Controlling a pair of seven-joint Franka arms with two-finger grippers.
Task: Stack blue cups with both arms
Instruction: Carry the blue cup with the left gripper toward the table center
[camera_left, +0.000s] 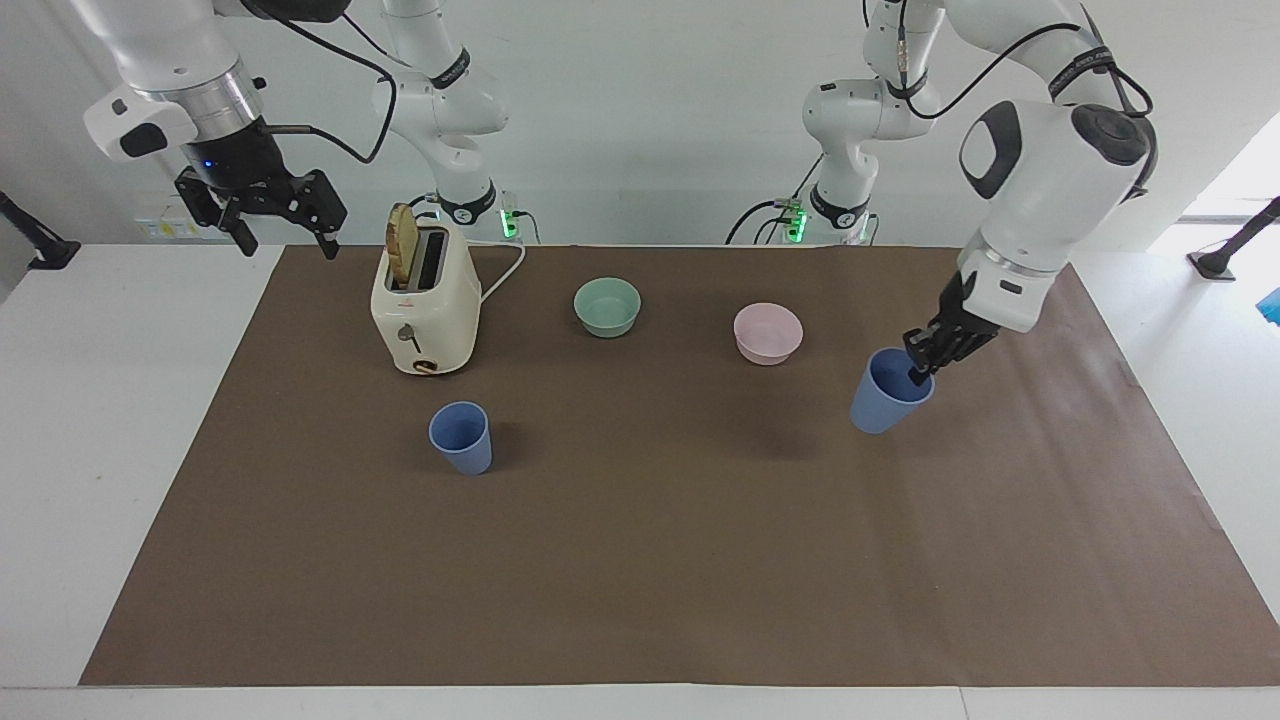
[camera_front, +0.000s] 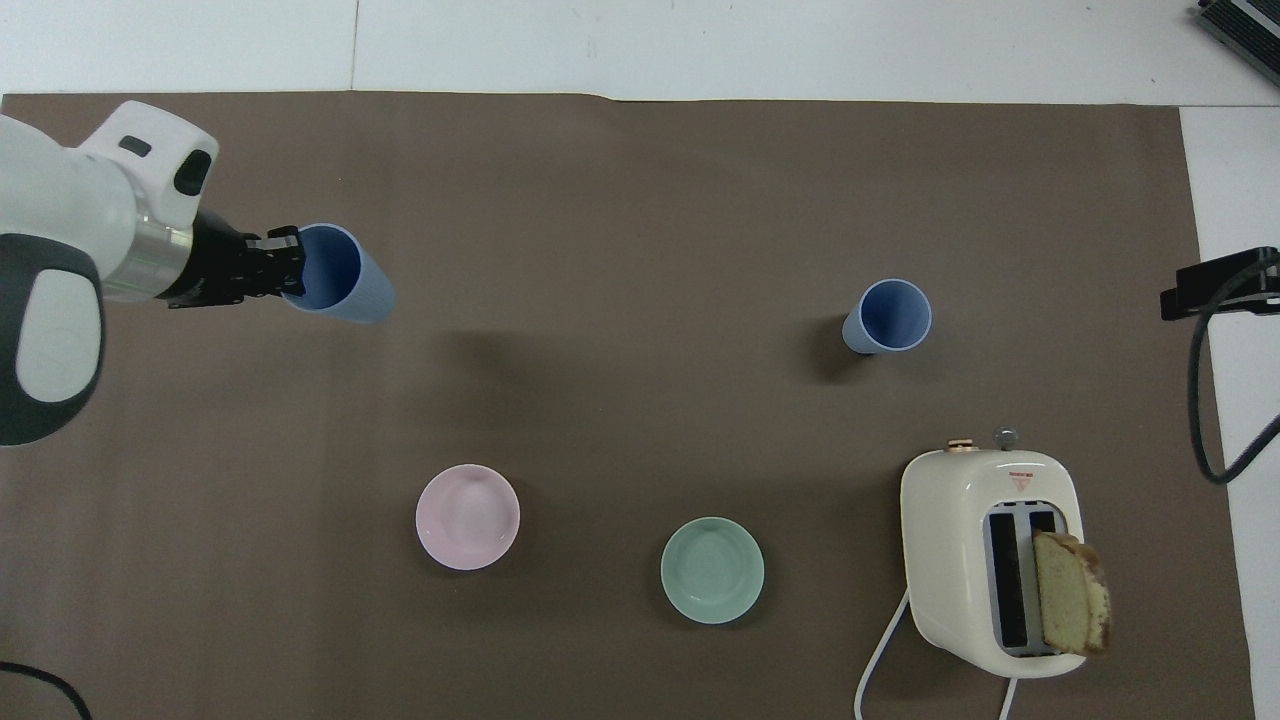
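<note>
Item 1. Matte periwinkle-blue plastic tumbler, handleless, tapered (camera_left: 888, 392): carried, tilted, clear of the brown paper-covered tabletop (camera_left: 640, 560), shadow on the paper beneath; over the left arm's end, beside the pink bowl (camera_left: 767, 332).

Item 2. Left hand (camera_left: 922, 366): pinched shut on the rim of item 1, one finger inside the mouth, one outside.

Item 3. Second identical blue tumbler (camera_left: 461, 436): upright on the paper, mouth up, toward the right arm's end, just farther from the robots than the cream two-slot toaster (camera_left: 424, 300) with its slice of bread (camera_left: 402, 244).

Item 4. Right hand (camera_left: 278, 218): spread wide, empty, raised over the tabletop's edge beside the toaster; arm waiting.

Item 5. Pale green bowl (camera_left: 607, 305): between toaster and pink bowl, not involved.

Handling note, as judged: transport leg of stacking. Advisable to carry item 1 high enough to clear item 3's rim, level the tilt so the base points straight down, centre over the open mouth, lower gently, release only once nested. Rim pinch is light; quick swings risk slipping or tipping item 3.
</note>
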